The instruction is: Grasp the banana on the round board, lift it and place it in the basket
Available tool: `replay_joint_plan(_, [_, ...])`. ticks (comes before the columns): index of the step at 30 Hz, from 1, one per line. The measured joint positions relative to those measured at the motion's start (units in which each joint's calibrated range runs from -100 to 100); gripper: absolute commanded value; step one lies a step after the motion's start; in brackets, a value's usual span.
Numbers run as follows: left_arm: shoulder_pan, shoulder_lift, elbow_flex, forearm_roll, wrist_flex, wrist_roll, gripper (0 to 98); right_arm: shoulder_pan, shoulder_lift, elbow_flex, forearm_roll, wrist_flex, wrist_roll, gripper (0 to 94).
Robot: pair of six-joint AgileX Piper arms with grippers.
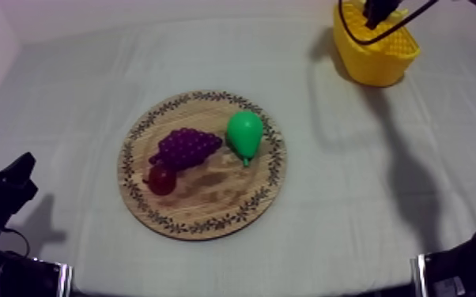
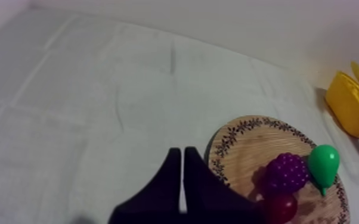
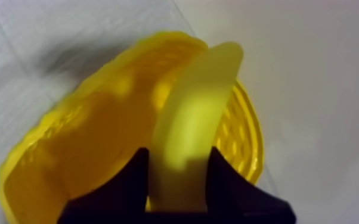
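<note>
The pale yellow banana (image 3: 195, 113) is clamped between the black fingers of my right gripper (image 3: 179, 164) and hangs right over the open mouth of the yellow basket (image 3: 92, 131). From above, my right gripper (image 1: 379, 11) is over the basket (image 1: 375, 49) at the back right of the table. The round wooden board (image 1: 209, 201) lies mid-table with grapes (image 1: 186, 147), a green pear (image 1: 245, 133) and a small red fruit (image 1: 162, 180) on it. My left gripper (image 1: 10, 186) rests low at the left, its fingers (image 2: 173, 179) together as a narrow wedge, short of the board (image 2: 247, 137).
Bare cloth surrounds the board on all sides. The basket (image 2: 350, 106) stands close to the table's far right corner, well apart from the board. The pear (image 2: 324, 164), grapes (image 2: 286, 173) and red fruit (image 2: 282, 207) crowd together on the board.
</note>
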Motion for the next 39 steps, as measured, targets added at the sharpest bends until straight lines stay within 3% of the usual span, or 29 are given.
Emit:
replay_joint_plan(14, [0.0,0.0,0.0,0.0,-0.1,0.0,0.1,1.9,3.4,5.7,0.5,-4.9,-1.0,31.1])
replay_joint_plan(23, [0.0,0.0,0.0,0.0,-0.1,0.0,0.1,2.0,3.0,8.3,0.6,-7.2,-1.4,47.5])
replay_joint_plan(26, [0.0,0.0,0.0,0.0,-0.1,0.0,0.1,2.0,1.9,9.3,0.6,-7.9,-1.9,40.4])
replay_joint_plan(29, [0.0,0.0,0.0,0.0,-0.1,0.0,0.1,2.1,0.6,10.2,0.6,-8.4,-2.9,18.7])
replay_joint_plan(31, [0.0,0.0,0.0,0.0,-0.1,0.0,0.1,2.2,-0.9,11.3,1.0,-9.0,-4.1,9.6])
replay_joint_plan(34, [0.0,0.0,0.0,0.0,-0.1,0.0,0.1,2.6,-3.9,13.6,2.5,-10.8,-6.7,3.8])
replay_joint_plan(39, [0.0,0.0,0.0,0.0,-0.1,0.0,0.1,3.5,-10.9,19.0,3.1,-13.0,-12.0,2.2])
